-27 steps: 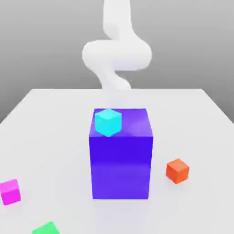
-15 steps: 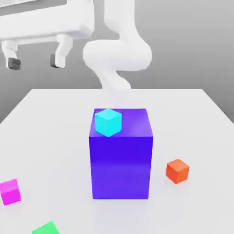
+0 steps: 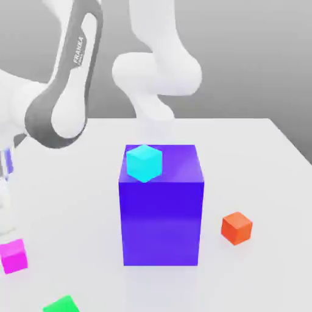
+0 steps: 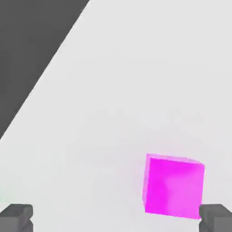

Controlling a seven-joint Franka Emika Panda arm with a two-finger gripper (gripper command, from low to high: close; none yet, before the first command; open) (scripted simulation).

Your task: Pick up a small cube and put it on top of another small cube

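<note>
Hand (image 4: 115, 217) with fingers (image 4: 16, 216) spread apart, empty, above the surface (image 3: 256, 158); magenta small cube (image 4: 173, 186) lies at 8 o'clock from the blue-violet block (image 3: 161, 207).

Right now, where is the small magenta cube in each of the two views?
Exterior view: the magenta cube sits on the white table at the exterior view's left edge, low in the picture, above the green cube.
Hand view: the cube lies beside one dark fingertip.
Shared landmark: the white table.
</note>
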